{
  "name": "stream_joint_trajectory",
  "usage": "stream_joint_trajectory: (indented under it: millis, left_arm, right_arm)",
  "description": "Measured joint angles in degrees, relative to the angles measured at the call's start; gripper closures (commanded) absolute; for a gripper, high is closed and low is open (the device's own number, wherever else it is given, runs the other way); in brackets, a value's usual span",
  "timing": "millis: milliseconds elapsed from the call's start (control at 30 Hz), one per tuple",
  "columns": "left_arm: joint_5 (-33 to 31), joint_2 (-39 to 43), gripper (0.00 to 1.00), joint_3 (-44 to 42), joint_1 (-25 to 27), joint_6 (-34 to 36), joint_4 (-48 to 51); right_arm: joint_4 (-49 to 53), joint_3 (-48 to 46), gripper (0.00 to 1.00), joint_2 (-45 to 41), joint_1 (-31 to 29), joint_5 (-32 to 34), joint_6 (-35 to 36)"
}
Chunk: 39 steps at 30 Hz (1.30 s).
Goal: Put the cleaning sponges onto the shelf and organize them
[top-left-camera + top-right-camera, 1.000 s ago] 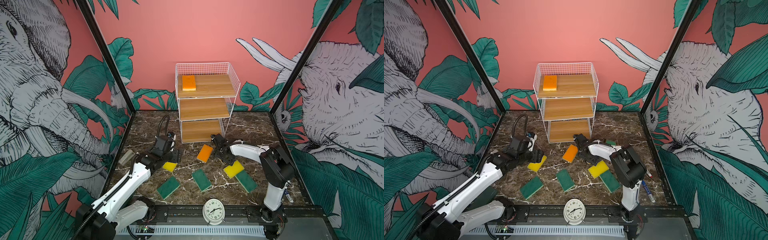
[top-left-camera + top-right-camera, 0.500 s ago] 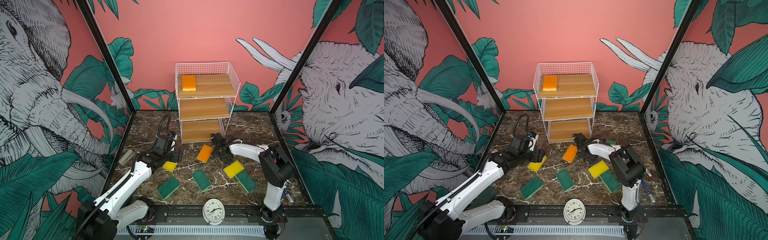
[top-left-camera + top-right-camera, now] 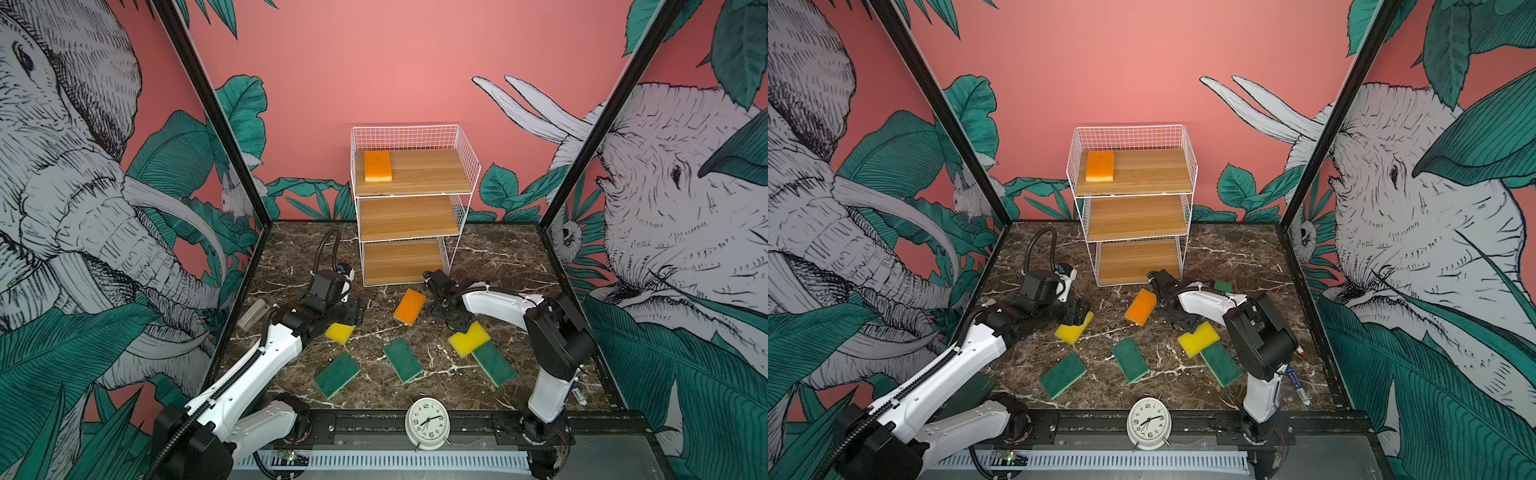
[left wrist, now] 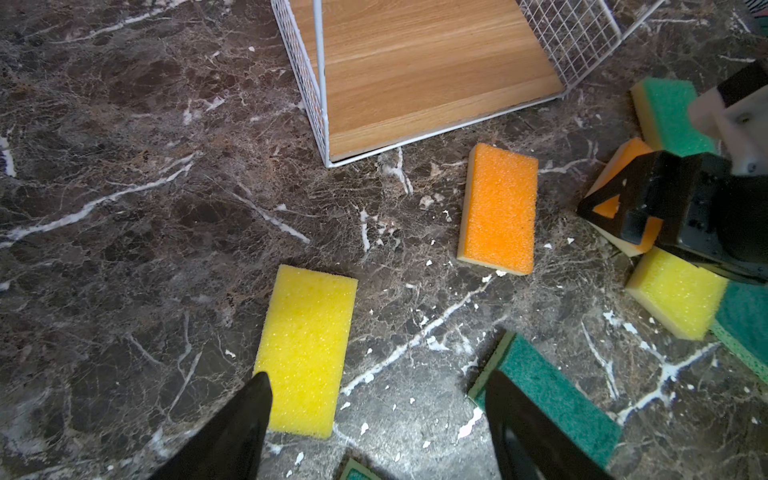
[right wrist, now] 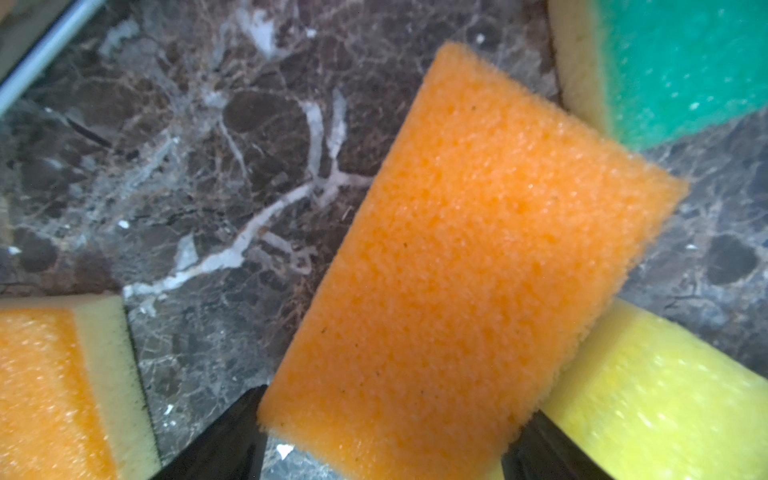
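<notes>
Cleaning sponges [image 3: 1130,359], nine in all: eight about the dark marble worktop [image 3: 503,259], one on the shelf [image 3: 409,216].

Nearest, just past the white alarm clock [image 3: 427,423] on the front rail, three lie flat in a loose row: left green sponge [image 3: 336,375], middle green sponge [image 3: 402,359], right green sponge [image 3: 493,363].

Next, the left yellow sponge [image 3: 340,333] and the right yellow sponge [image 3: 468,338]. The right one overlaps the far end of the right green sponge.

The left fingers [image 4: 232,436] are spread apart and empty. One tip is over the near corner of the left yellow sponge; contact cannot be told.

Centre, the free orange sponge [image 3: 409,306] lies alone, near the shelf's foot. Just right of it, the right fingers [image 5: 224,440] stand wide on either side of the straddled orange sponge [image 5: 457,270]. Whether they press on it cannot be told. In both top views the arm covers this sponge.

Behind the right arm lies the far green sponge [image 3: 1223,286].

Farthest, against the back wall, stands the shelf, with the shelved orange sponge [image 3: 377,165] flat at the left of its top board.
</notes>
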<state>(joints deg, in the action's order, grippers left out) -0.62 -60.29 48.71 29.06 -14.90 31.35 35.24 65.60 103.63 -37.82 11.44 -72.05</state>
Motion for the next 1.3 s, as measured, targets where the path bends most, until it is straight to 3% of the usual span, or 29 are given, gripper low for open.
stream_joint_trajectory:
  millis: [567, 1000, 1300]
  left_arm:
    - [0.83, -1.14, 0.18, 0.02, -0.02, 1.33, 0.00]
    - [4.46, -3.48, 0.18, 0.02, -0.02, 2.95, -0.66]
    - [6.69, -2.36, 0.18, 0.02, -0.02, 3.56, -1.81]
  right_arm:
    - [-0.70, 2.05, 0.06, 1.88, 0.00, -2.43, -4.52]
    - [-0.66, 1.97, 0.06, 2.03, 0.00, 0.20, -10.27]
    - [-0.37, 2.03, 0.13, 2.78, 0.17, 0.70, -10.36]
